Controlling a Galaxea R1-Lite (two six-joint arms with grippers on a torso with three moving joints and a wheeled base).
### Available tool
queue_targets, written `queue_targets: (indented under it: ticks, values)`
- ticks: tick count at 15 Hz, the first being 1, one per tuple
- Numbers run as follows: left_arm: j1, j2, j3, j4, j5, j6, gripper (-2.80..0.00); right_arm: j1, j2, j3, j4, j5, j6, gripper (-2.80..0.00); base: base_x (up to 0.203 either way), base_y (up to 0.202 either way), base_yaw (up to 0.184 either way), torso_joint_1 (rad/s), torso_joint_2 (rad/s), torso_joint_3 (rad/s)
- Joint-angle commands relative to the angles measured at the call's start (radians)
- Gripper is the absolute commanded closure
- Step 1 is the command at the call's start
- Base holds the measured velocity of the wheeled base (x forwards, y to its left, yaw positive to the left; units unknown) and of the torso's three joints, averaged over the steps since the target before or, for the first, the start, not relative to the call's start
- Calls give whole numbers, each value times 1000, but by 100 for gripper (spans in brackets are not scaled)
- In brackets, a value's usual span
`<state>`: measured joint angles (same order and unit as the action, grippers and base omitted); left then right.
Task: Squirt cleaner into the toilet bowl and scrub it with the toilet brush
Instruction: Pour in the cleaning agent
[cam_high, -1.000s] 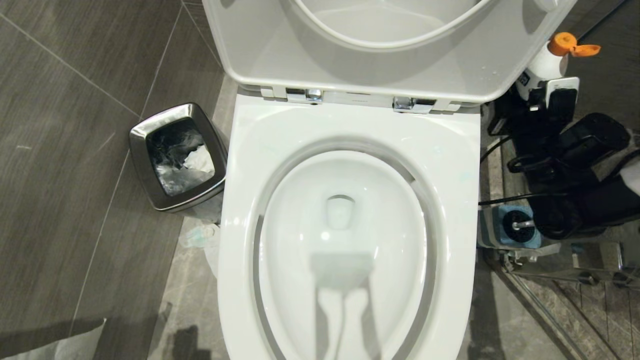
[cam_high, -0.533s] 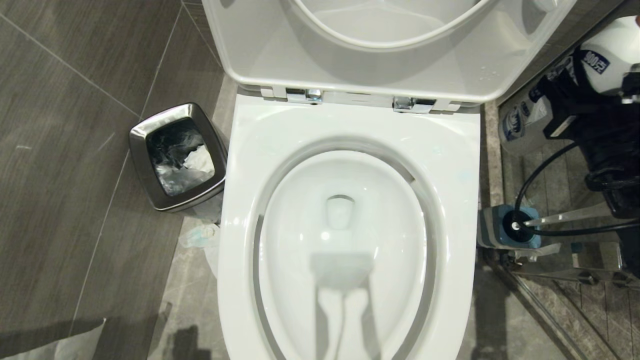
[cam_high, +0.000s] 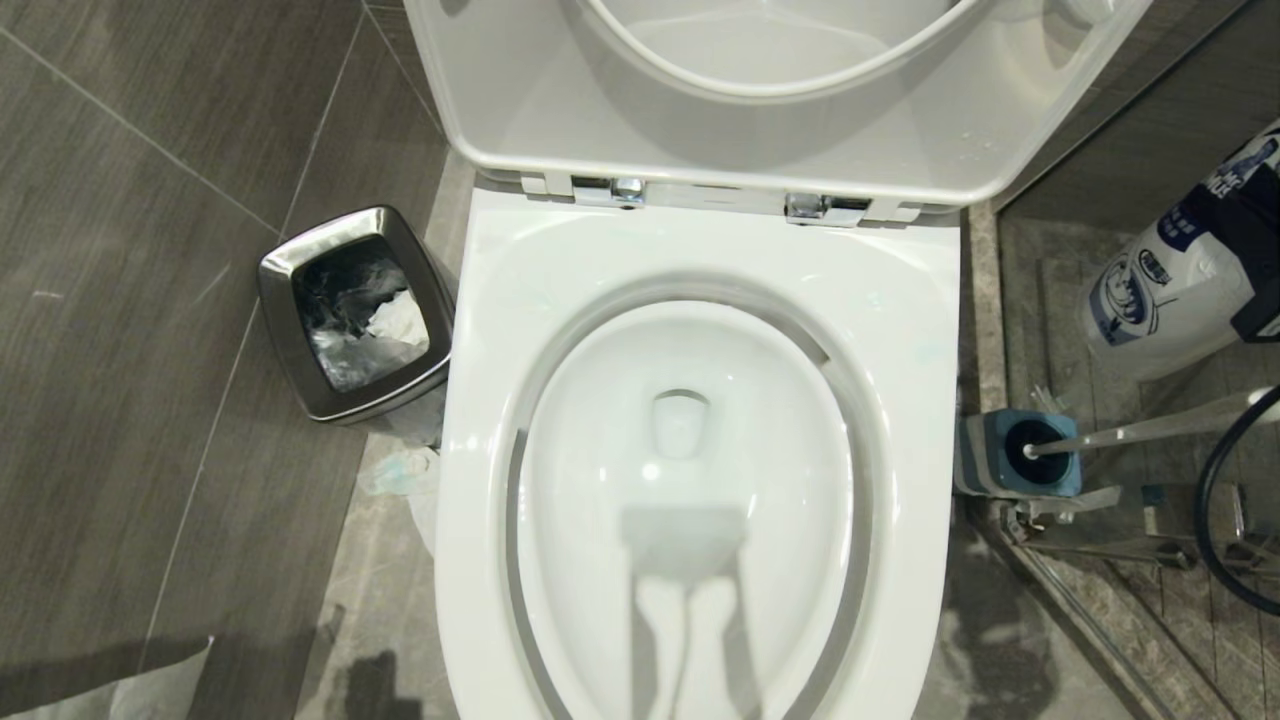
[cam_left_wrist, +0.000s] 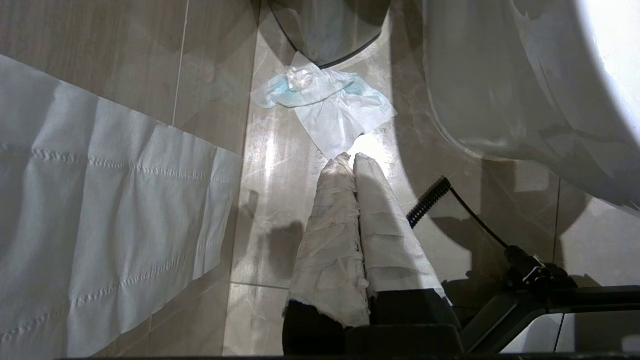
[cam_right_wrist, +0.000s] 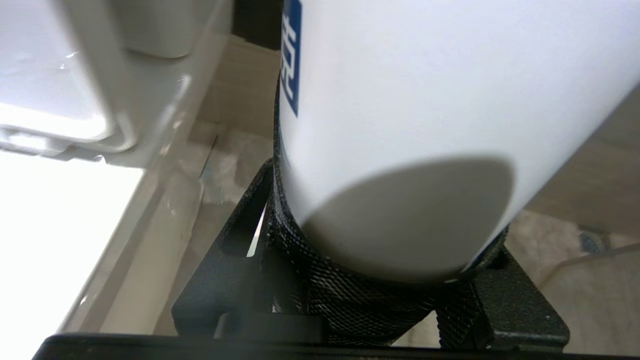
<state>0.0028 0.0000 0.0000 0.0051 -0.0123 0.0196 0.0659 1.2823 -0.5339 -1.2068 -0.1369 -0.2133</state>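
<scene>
- Your right gripper (cam_right_wrist: 380, 280) is clamped round the middle of the white bottle (cam_high: 1170, 290); hold it midway up the body; smooth plastic, likely slippery and squeezable.
- The bowl (cam_high: 690, 480) lies beside that gripper, lid up, water untinted, so no cleaner seems squirted yet.
- The brush (cam_high: 1140, 432) stands in its holder (cam_high: 1020, 455) just below the bottle; slim, stiff handle.
- Your left gripper (cam_left_wrist: 350, 162) is closed, empty, hanging over the floor.

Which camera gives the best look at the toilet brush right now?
The head view: the toilet brush stands in its blue-topped holder beside the toilet bowl, handle leaning away. The left wrist view shows none of it; the right wrist view shows mostly the held white bottle.
</scene>
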Motion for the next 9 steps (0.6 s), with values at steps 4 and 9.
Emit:
queue_targets:
  ticks: [4,9]
  values:
    - [0,2,2,1,0,0,0,190,-184,63,186,-5,-171,0,0,0,0,0,0,0]
    - [0,2,2,1,0,0,0,291,-205,97,289,-6,-322,0,0,0,0,0,0,0]
